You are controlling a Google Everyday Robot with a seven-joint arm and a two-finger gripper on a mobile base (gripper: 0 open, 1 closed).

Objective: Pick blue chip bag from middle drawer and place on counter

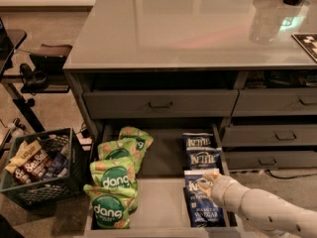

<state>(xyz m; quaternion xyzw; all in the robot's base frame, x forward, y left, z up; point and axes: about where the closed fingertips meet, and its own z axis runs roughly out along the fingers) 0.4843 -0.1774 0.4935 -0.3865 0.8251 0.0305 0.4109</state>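
Camera view: you see the gripper (210, 179) at the tip of a pale arm (267, 209) that enters from the lower right and is cut off by the frame edge. It sits low over the front right of the open middle drawer (158, 202). You cannot tell whether it is spread or pressed together, nor whether it touches anything. It hides the upper right of the blue chip bag (199, 209), including most of the white logo. The bag is dark blue and glossy with pale lettering, and it lies flat at the drawer's front right, with two other Kettle bags (202, 157) lined up behind it. Green dang bags (113, 182) are heaped along the left side. The counter surface (188, 29) above shows reflections.
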